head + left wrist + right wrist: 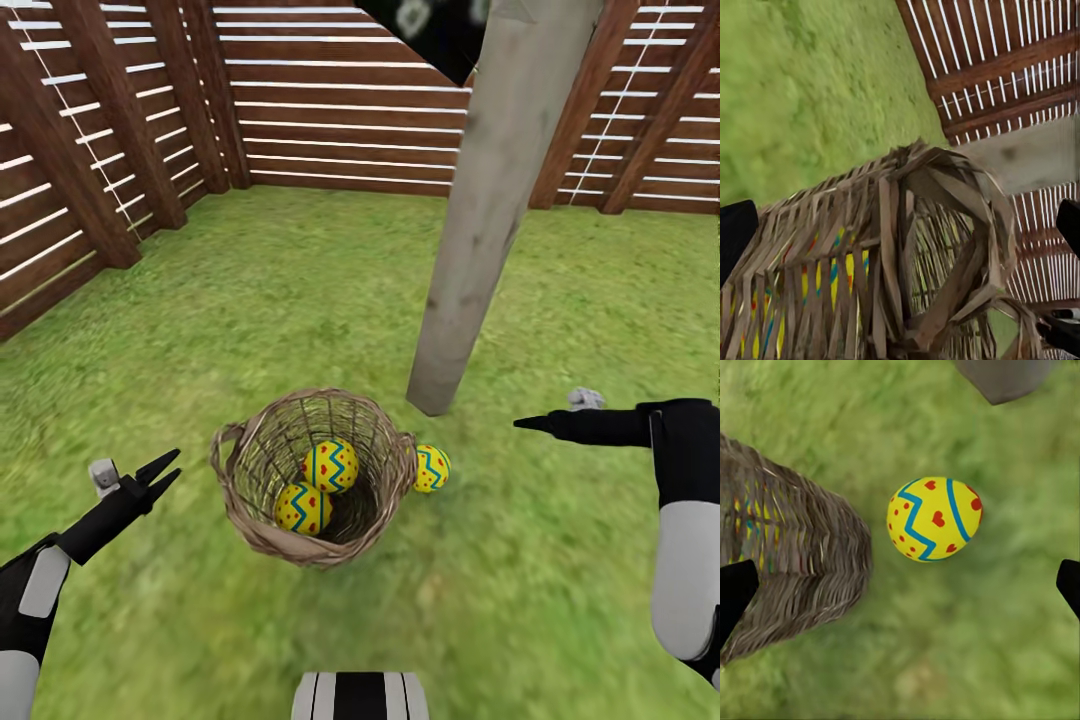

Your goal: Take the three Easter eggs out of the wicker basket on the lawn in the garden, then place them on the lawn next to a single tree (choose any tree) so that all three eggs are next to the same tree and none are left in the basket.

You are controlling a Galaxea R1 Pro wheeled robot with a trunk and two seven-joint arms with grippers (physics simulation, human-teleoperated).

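The wicker basket [262,470] stands on the lawn [250,290] in front of me, with two Easter eggs [330,465] [302,507] inside it. The third egg [432,468] lies on the grass just right of the basket, a short way from the foot of the tree [480,230]. My left gripper [165,472] hangs open to the left of the basket, holding nothing. In the left wrist view the basket's weave [907,247] is close, with egg colours behind it. My right gripper [530,424] is open and empty, right of the third egg [935,519], and the basket [787,562] lies beside that egg.
A brown slatted wooden fence [330,110] closes the lawn at the back and along the left side [60,200]. Dark foliage [430,25] hangs at the top near the trunk. My own base [360,695] shows at the bottom edge. Open grass lies right of the trunk.
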